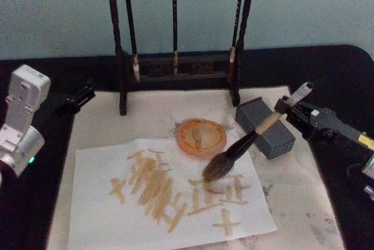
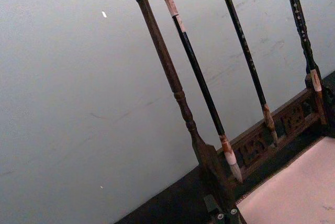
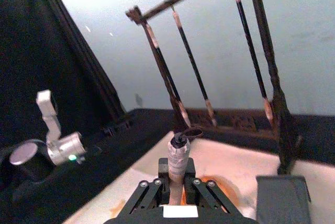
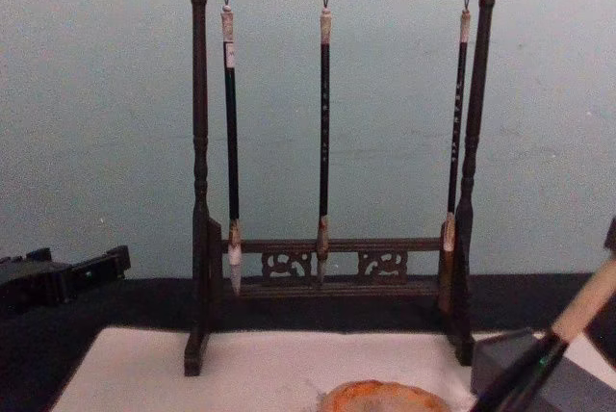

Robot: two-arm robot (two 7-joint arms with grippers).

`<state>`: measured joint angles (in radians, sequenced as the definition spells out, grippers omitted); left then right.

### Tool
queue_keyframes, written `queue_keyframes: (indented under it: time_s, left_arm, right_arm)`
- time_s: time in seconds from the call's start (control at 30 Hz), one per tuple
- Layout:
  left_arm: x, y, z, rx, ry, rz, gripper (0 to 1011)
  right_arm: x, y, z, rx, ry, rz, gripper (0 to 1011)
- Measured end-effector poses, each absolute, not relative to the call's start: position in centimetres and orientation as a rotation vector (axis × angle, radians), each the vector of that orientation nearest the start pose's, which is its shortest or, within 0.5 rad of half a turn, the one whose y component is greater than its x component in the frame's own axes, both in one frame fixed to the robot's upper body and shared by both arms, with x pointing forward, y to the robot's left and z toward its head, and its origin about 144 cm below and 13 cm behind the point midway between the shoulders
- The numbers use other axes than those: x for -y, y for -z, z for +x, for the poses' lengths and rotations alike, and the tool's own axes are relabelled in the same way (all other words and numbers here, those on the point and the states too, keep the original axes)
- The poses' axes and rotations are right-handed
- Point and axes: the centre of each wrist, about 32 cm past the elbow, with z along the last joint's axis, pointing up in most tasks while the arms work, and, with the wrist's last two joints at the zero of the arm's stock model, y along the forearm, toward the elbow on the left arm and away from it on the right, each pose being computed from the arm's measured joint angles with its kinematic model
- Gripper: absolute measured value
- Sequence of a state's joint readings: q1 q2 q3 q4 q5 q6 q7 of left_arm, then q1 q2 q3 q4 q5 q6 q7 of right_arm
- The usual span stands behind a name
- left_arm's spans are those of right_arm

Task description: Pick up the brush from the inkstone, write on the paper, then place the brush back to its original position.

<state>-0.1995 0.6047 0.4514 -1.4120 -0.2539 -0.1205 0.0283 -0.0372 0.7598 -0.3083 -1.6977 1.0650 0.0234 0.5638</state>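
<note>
— What does the head view lay out?

— A white rectangular sheet of paper [image 1: 93, 215] marked with tan strokes. It lies on a wider off-white mat [image 1: 304, 203] on the black counter [image 1: 350, 69]. The large calligraphy brush [image 1: 257, 132], with a thick tan handle, slants down and left from the jaws. Its bushy dark bristles are at the paper's far right part, just beside a round orange dish [image 1: 200, 137]. I cannot tell whether the tip touches the sheet. A grey rectangular block [image 1: 266, 139] lies under the handle, just left of the jaws.

— And the right wrist view?

— It shows the grip. The jaws of the right gripper [image 3: 175, 185] pinch the brush just below its whitish end with the cord loop.

— The arms?

— The right arm comes in low from the right edge, its gripper pointing left. The left gripper [image 1: 82, 95] sits idle well left of the jaws, by the mat's far corner, and I cannot tell its state.

— What does the chest view add?

— The tall dark wooden rack [image 4: 199, 191], beyond the jaws, with its carved top rail. Three slim dark-handled brushes [image 4: 324, 142] hang from it.
</note>
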Motion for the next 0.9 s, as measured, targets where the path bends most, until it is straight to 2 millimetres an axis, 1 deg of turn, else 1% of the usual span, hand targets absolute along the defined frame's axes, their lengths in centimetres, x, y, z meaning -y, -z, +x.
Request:
queue_keyframes:
  time_s: [0.17, 0.23, 0.3, 0.37, 0.47, 0.5, 0.6, 0.73, 0.9]
  left_arm:
    - [-31.0, -114.0, 48.9, 0.285, -1.248, 0.304, 1002]
    - [-31.0, -114.0, 48.9, 0.285, -1.248, 0.304, 1002]
    - [-31.0, -114.0, 48.9, 0.285, -1.248, 0.304, 1002]
    - [-31.0, -114.0, 48.9, 0.285, -1.248, 0.304, 1002]
    - [-31.0, -114.0, 48.9, 0.285, -1.248, 0.304, 1000]
    - [-31.0, -114.0, 48.9, 0.285, -1.248, 0.304, 1002]
    - [-31.0, -114.0, 48.9, 0.285, -1.248, 0.304, 1000]
    - [-31.0, -114.0, 48.9, 0.285, -1.248, 0.304, 1002]
    - [-31.0, -114.0, 48.9, 0.285, -1.248, 0.304, 1002]
  right_arm:
    - [33.0, -118.2, 43.1, -0.347, 0.675, 0.218, 163]
    - [32.4, -118.6, 43.1, -0.345, 0.644, 0.245, 163]
    - [32.2, -118.7, 43.2, -0.347, 0.636, 0.250, 161]
    - [31.2, -118.8, 43.3, -0.353, 0.597, 0.265, 163]
    - [30.4, -118.7, 43.4, -0.361, 0.572, 0.268, 163]
    - [29.9, -118.6, 43.4, -0.367, 0.554, 0.267, 163]
    - [29.2, -118.2, 43.6, -0.377, 0.539, 0.261, 163]
    - [28.1, -117.2, 44.0, -0.415, 0.522, 0.244, 163]
    - [27.6, -116.1, 44.5, -0.452, 0.523, 0.227, 163]
